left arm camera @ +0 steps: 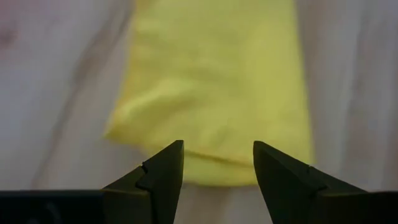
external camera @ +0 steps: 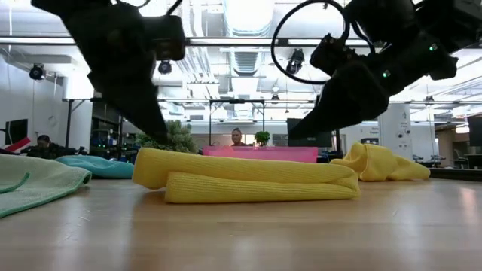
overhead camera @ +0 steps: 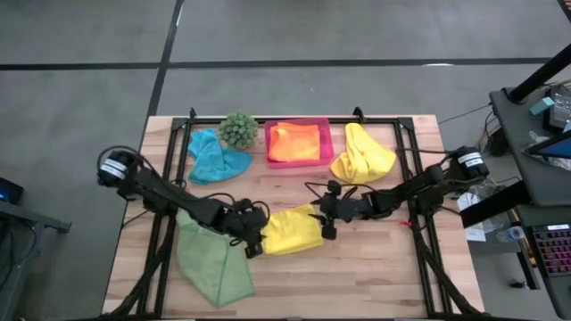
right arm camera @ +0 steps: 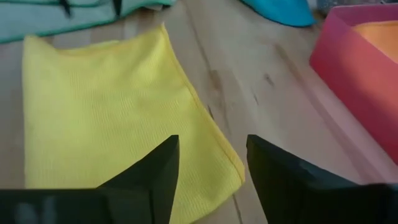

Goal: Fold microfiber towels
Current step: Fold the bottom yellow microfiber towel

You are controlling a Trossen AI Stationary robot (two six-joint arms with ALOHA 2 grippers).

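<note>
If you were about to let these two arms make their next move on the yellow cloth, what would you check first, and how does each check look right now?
1. Folded yellow microfiber towel lies flat on the wooden table: ok.
2. Left tool open at its left end: ok.
3. Right tool open at its right end: ok.
4. Either tool holding cloth: not ok, none held.
5. Light green towel clear of the yellow one: ok.
6. Folded orange towel stowed in pink plastic tray: ok.

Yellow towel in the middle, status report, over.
Both grippers open, left gripper and right gripper at opposite ends. Yellow towel folded, flat on table, unheld. Nothing in the way.
</note>
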